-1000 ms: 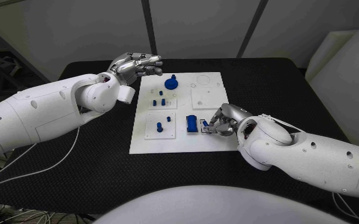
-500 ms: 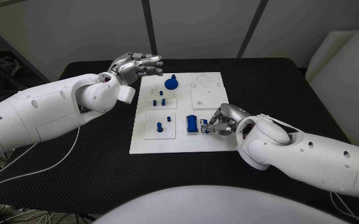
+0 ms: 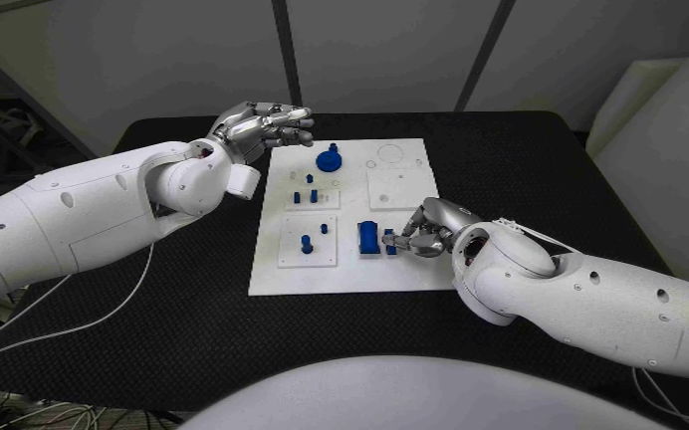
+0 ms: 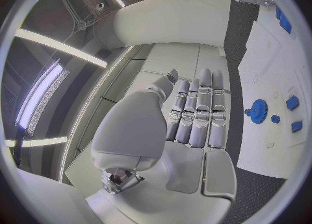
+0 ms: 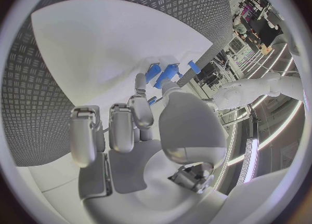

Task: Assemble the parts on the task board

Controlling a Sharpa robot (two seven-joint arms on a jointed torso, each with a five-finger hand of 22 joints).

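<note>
The right hand (image 3: 426, 230) was found at the task board (image 3: 344, 273)'s four o'clock edge, fingers curled about a small blue part (image 3: 390, 242) beside the blue block (image 3: 369, 238); a skewed seating was judged possible. At ten o'clock the left hand (image 3: 263, 126) was held empty, fingers loosely extended.

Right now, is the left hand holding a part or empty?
Empty. The left hand hovers past the task board's far left corner, and the left wrist view shows its fingers straight with nothing between them.
</note>
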